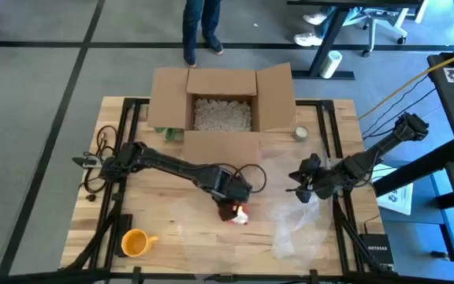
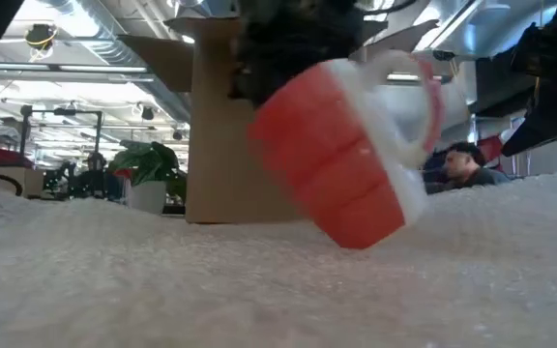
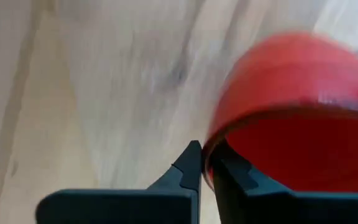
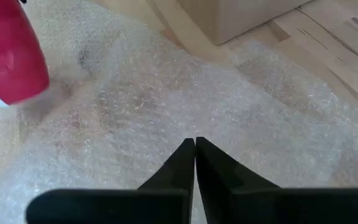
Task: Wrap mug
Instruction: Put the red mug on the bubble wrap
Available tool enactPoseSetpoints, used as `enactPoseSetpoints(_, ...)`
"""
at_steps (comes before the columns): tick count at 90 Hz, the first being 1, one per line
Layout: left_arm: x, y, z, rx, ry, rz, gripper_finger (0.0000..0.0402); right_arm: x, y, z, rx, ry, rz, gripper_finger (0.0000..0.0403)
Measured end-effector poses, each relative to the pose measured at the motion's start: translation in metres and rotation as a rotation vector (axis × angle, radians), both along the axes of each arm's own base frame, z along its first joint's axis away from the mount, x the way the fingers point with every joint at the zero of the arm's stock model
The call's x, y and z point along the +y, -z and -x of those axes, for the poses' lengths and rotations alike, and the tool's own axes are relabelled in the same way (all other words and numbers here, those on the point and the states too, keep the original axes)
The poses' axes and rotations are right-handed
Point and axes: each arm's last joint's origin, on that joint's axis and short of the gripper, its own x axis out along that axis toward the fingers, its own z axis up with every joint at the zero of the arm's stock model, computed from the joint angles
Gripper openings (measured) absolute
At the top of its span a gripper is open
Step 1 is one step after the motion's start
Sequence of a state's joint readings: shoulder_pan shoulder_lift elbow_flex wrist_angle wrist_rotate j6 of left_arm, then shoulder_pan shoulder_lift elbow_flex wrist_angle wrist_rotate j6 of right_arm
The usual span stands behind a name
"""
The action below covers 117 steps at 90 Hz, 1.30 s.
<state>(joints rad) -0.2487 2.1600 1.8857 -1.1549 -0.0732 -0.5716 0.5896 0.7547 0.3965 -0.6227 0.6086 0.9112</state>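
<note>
An orange mug [image 1: 135, 243] stands unused at the worktop's [image 1: 172, 189] left front corner; the left gripper [image 1: 235, 207] has its jaws clamped on the rim of the red mug [image 1: 240, 214], holding it tilted at mid-worktop over the edge of the bubble wrap [image 1: 302, 225]. The mug looks rigid, smooth and breakable, so the rim or handle seems the soundest hold, while the wrap is light and limp. The right gripper [image 1: 299, 188] hovers over the wrap, jaws closed and empty; behind, the open box [image 1: 221, 102] holds white packing fill.
</note>
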Motion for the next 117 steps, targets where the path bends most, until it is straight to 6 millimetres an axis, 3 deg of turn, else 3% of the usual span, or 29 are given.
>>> enactPoseSetpoints(32, -0.012, 0.001, 0.012, 0.087, 0.004, -0.048, 0.0000, 0.000, 0.000, 0.000, -0.001, 0.000, 0.000, 0.0000)
enactPoseSetpoints(69, -0.012, -0.050, 0.005, -0.029, 0.018, -0.101, 0.0000, 0.000, 0.000, 0.000, -0.003, 0.002, 0.002, 0.0000)
enactPoseSetpoints(117, 0.013, -0.049, -0.003, 0.007, -0.085, 0.077, 0.0000, 0.001, -0.001, -0.001, -0.017, 0.000, -0.006, 0.0000)
